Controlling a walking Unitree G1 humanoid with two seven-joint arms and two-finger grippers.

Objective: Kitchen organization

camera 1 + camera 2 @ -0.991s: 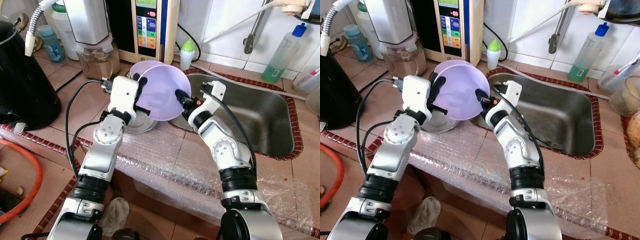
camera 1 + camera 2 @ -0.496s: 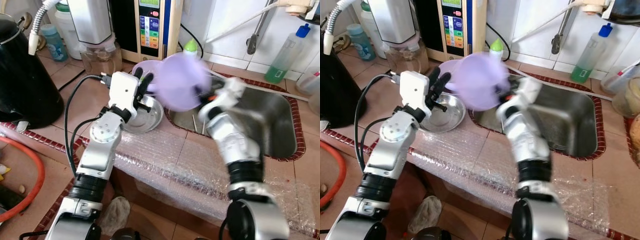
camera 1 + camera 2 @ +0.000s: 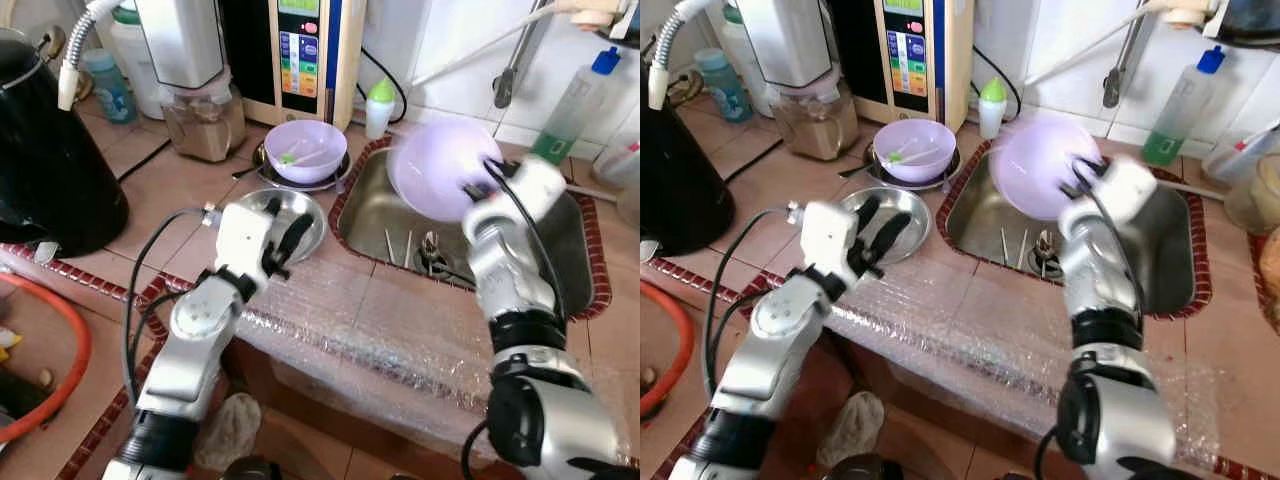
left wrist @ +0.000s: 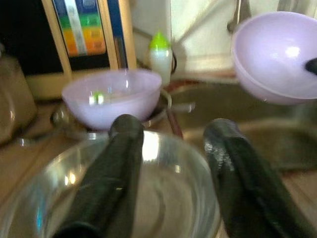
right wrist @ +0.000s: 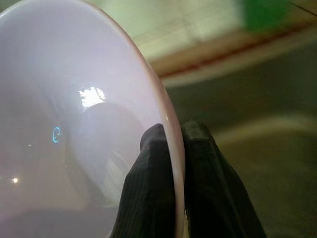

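My right gripper (image 3: 478, 183) is shut on the rim of a lilac plastic bowl (image 3: 437, 168), held tilted above the steel sink (image 3: 560, 250). In the right wrist view both fingers (image 5: 151, 183) pinch the thin rim of the bowl (image 5: 74, 124). My left gripper (image 3: 285, 235) is open and empty, low over a shallow steel dish (image 3: 312, 222) on the counter. In the left wrist view its two fingers (image 4: 116, 168) spread over the dish (image 4: 163, 198). A second lilac bowl (image 3: 306, 151) holding a green utensil sits behind the dish.
Cutlery (image 3: 428, 248) lies in the sink bottom. A black kettle (image 3: 45, 150), a blender jar (image 3: 205, 120), a water unit (image 3: 300, 50) and a small green-capped bottle (image 3: 378, 107) line the back. A green soap bottle (image 3: 575, 100) stands behind the sink. Bubble wrap (image 3: 370, 330) covers the counter's front edge.
My right arm has swung the lilac bowl from beside the left gripper to the right, over the sink. My left gripper let go of it and dropped back over the steel dish.
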